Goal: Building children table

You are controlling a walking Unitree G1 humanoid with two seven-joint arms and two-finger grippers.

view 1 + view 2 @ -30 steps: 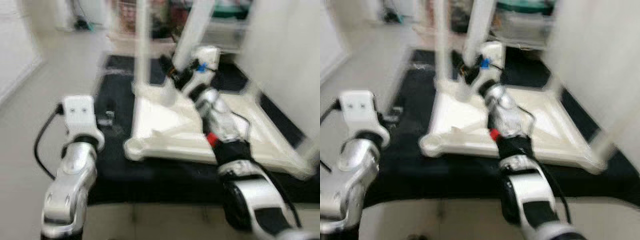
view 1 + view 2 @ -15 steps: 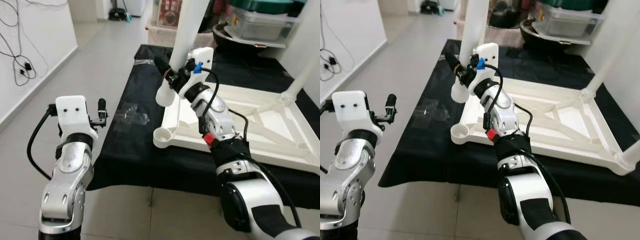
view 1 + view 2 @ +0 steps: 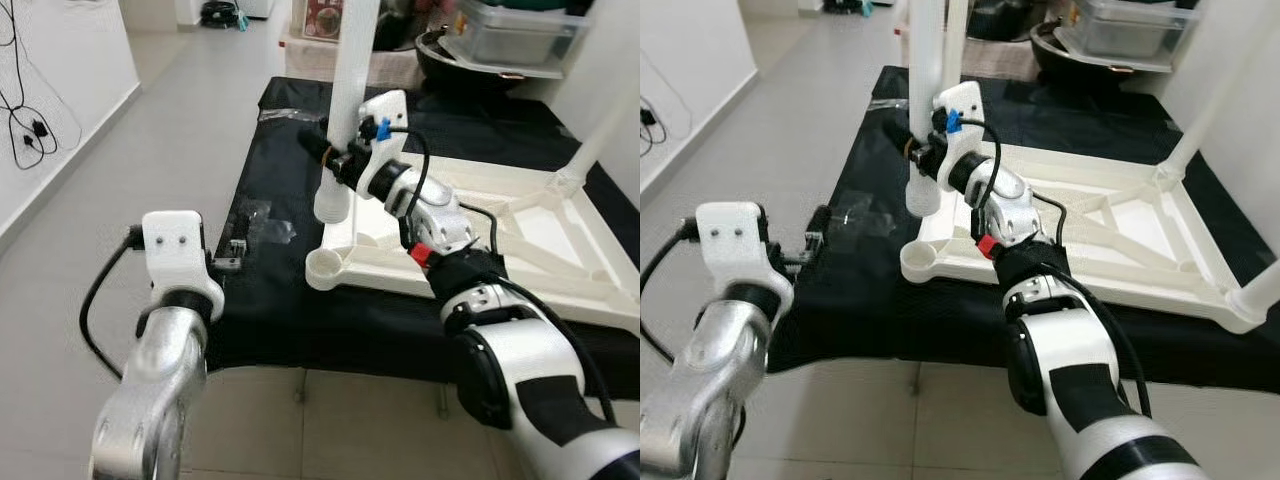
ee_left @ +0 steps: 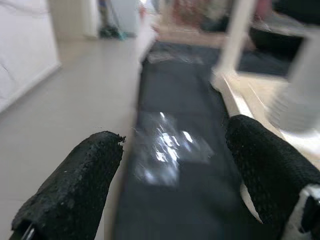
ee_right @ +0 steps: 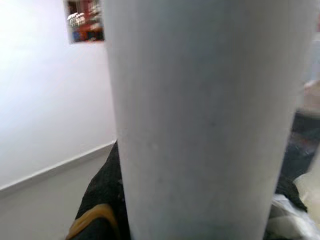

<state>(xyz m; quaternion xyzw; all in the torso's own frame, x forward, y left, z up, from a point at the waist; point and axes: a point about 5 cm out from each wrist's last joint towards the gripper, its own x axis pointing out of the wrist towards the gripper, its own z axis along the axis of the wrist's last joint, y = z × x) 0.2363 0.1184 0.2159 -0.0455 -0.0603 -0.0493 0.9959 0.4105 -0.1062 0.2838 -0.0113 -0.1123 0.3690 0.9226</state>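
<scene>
Apparently unlabelled leg (image 3: pixel 345 100) in right claw (image 3: pixel 325 155).

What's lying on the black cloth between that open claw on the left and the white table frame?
A clear plastic bag, seen in the left wrist view.

White table leg (image 3: pixel 343 100), black cloth (image 3: pixel 270 270)

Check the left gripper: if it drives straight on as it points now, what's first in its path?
Likely the clear plastic bag lying on the black cloth. The left gripper is open and points along the cloth beside the tabletop. Depth is unclear, and it may pass above the bag.
</scene>
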